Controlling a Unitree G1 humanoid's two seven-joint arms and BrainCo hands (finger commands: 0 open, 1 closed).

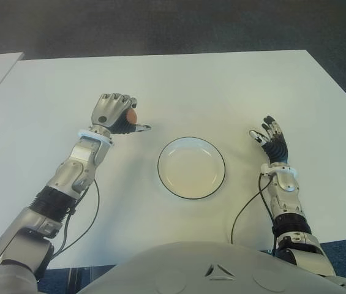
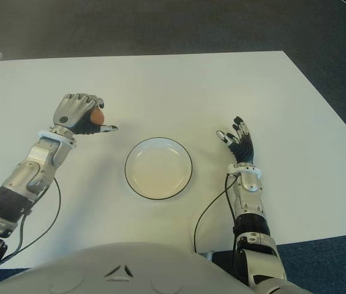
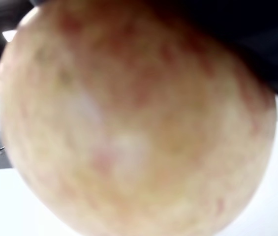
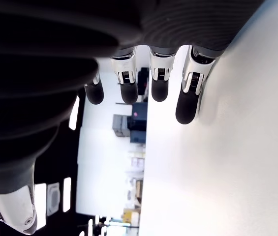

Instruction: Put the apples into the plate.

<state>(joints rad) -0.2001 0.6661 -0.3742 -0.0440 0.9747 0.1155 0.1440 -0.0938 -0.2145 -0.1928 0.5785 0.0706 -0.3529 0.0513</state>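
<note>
Left eye view: left hand (image 1: 115,113) grips apple (image 1: 131,116) beside plate (image 1: 191,168)

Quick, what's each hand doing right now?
Left hand: closed on an apple, to the left of the empty plate.
Right hand: open, fingers spread, holding nothing, to the right of the plate.

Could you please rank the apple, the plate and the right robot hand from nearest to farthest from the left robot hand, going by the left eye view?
1. The apple: gripped inside the left robot hand, on the robot's left.
2. The plate: empty, at the table's middle, between both hands.
3. The right robot hand: open, beyond the plate on the robot's right.
</note>
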